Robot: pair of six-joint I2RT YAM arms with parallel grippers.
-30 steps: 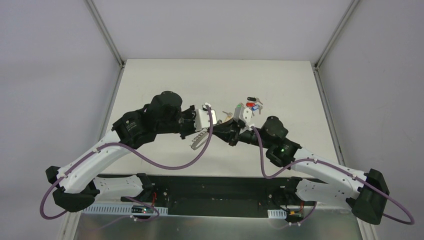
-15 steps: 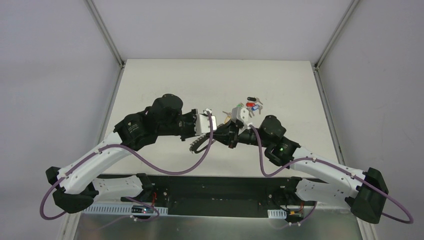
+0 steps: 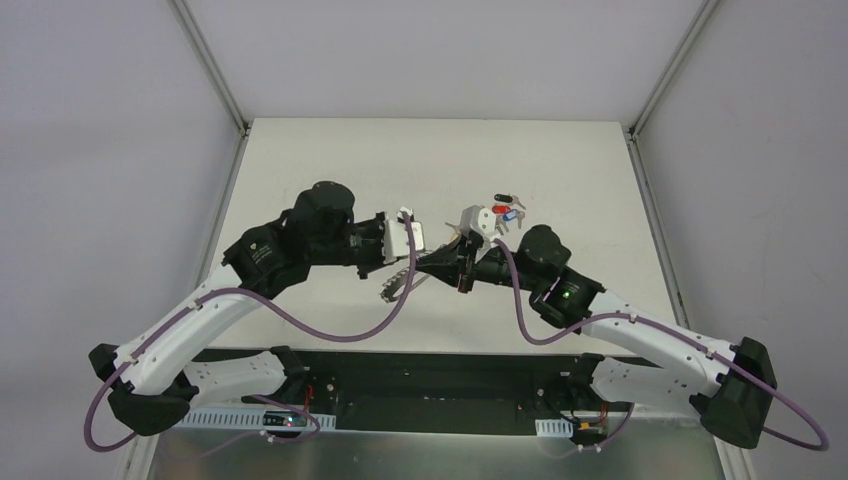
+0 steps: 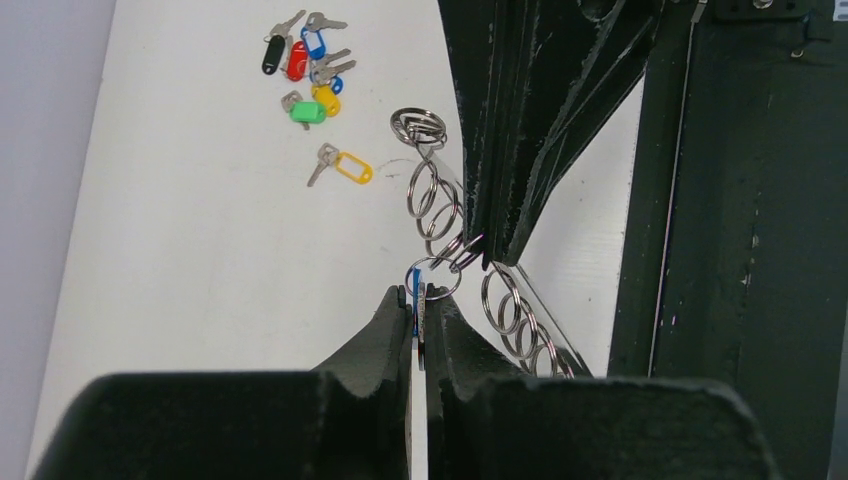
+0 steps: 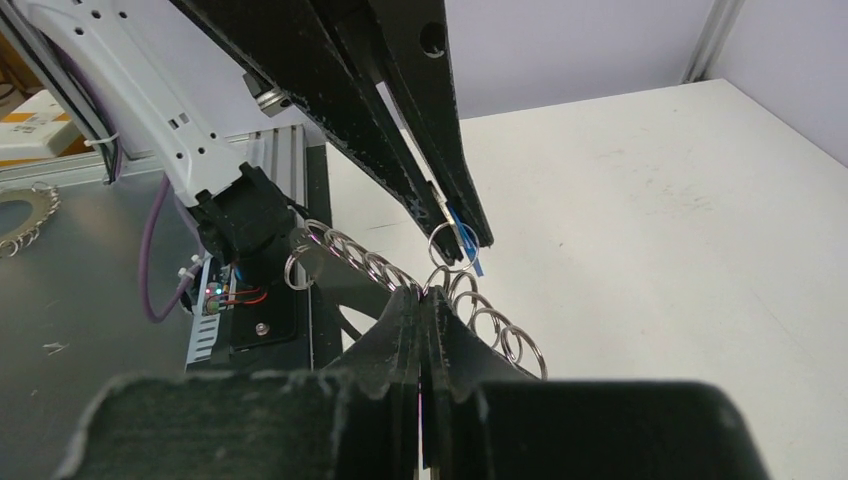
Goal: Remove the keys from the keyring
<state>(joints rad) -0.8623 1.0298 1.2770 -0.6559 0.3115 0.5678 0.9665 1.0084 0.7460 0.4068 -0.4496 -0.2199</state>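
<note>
Nearest in the overhead view, my 2 arms rise from the bottom edge and bend inward to meet just below the middle of the frame. My left hand (image 4: pixel 418 296) sits at the bottom centre of its own camera. Its fingers are pressed together on a blue-tagged key (image 5: pixel 467 248), and only a blue sliver shows between the tips.

My right hand (image 5: pixel 425 300) is likewise closed, pinching the keyring (image 4: pixel 436 205) by its edge. In the left wrist view its dark fingers come down from the top of the frame and bite the loop just right of my left fingertips.

The keyring is held between the 2 hands. It runs diagonally from upper centre to lower right in that view, with a fringe of small metal rings (image 5: pixel 518 348) along one side. The key's own ring sits against that fringe; I cannot tell whether it is linked to the loop.

Farther off, in the upper left of the left wrist view, the loose keys (image 4: pixel 310 70) lie clustered on the counter (image 3: pixel 330 160). Their tags are black, red, blue, green and 2 yellow, and they lie well apart from both hands.
</note>
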